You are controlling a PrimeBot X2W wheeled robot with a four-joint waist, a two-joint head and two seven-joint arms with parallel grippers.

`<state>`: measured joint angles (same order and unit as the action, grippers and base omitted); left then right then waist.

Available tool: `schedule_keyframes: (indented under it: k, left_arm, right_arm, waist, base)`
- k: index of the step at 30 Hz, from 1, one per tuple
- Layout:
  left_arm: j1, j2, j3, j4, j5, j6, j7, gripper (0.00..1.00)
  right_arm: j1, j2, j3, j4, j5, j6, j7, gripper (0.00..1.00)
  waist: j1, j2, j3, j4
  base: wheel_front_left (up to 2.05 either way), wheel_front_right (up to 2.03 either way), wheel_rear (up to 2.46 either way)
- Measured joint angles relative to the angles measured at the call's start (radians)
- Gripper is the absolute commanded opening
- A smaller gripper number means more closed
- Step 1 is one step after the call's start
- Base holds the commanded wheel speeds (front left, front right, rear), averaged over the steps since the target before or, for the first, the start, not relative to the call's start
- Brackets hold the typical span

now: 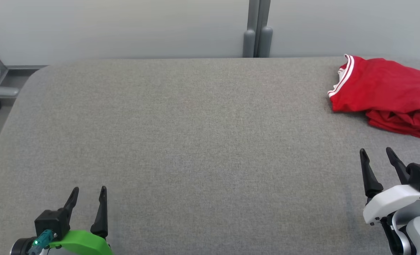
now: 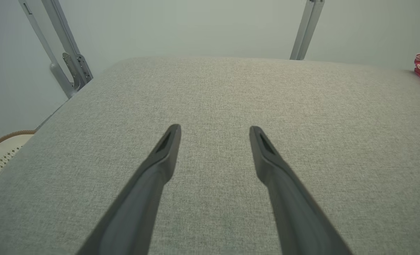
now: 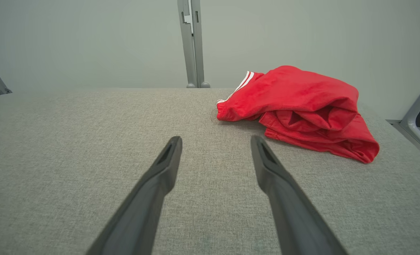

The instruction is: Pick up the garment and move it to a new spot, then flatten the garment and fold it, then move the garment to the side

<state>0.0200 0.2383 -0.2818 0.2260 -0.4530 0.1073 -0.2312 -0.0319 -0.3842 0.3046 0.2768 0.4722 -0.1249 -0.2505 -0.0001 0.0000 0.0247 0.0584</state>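
Nearest us, our two pincers hang low over the near part of the desk: the left pincer at the near left, the right pincer at the near right and a little further forward.

The red garment lies in a loose, rumpled bundle at the desk's far right corner, its layers lapped over one another. Its white-striped trim faces the middle of the desk, and its long axis slants from that trim toward the right edge. It lies ahead of the right pincer and slightly to its right, with bare grey cloth between them. The left pincer is well apart from it, so the right arm is much the nearer.

Both pincers stand wide, holding and touching nothing.

We judge this fits two stages: a bundle waiting to be lifted to a new spot, or one roughly folded and set aside. The pictures don't settle which.

Behind the desk a grey post stands against a pale wall.
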Motion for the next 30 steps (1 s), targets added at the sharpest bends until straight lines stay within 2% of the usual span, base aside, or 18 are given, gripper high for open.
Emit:
schedule_keyframes:
  k: [16,17,24,30]
  left_arm:
    - [0.010,0.006,0.020,-0.012,-0.002,0.000,-0.009,1.00]
    - [0.010,0.004,0.019,-0.016,-0.003,-0.001,-0.009,0.00]
    - [0.047,-0.041,0.002,0.047,-0.003,-0.001,-0.006,0.00]
    - [0.047,-0.045,0.023,0.050,-0.054,-0.007,0.012,0.00]
  right_arm:
    - [0.072,0.038,-0.089,-0.041,-0.080,0.000,0.000,1.00]
    - [0.078,0.040,-0.100,-0.048,-0.087,0.000,0.000,0.00]
    - [0.126,0.106,-0.079,0.010,-0.090,0.002,0.002,0.00]
    - [0.126,0.111,-0.099,0.012,-0.034,0.013,0.022,0.00]
  waist:
    - [0.0000,0.0000,-0.060,0.035]
    - [0.0000,0.0000,-0.061,0.038]
    - [0.0000,0.0000,-0.062,0.040]
    - [0.0000,0.0000,-0.061,0.035]
  base:
    - [0.00,0.00,0.00]
    - [0.00,0.00,0.00]
    - [0.00,0.00,0.00]
    - [0.00,0.00,0.00]
